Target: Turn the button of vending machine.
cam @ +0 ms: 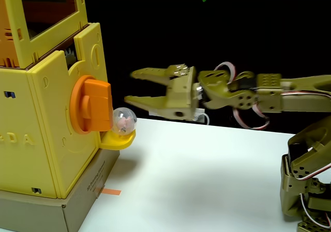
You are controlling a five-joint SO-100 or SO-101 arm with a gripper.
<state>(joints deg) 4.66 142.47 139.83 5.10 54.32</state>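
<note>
Fixed view. Vending machine at frame left on a grey cardboard base, standing on the white worktop. Button mounted on the machine's right-hand face, bar standing roughly upright, projecting toward the arm. Directly below it, a small yellow tray carrying a clear capsule with something pale pink inside.

End effector held level in the air, to the right of the button and apart from it, fingers spread and released, nothing between them. Upper finger about level with the top of the button, lower finger about level with its middle. Slight blur along the fingers. Arm stretched horizontally from the right, its base at lower right.

Judged step: withdrawal after turning the button, no contact with it any more. Capsule already resting in the tray; probably released by the turn.

Next move judged to call for: draw back rightward, away from the machine, the empty fingers closing. Clearance from the capsule below to be kept.
</note>
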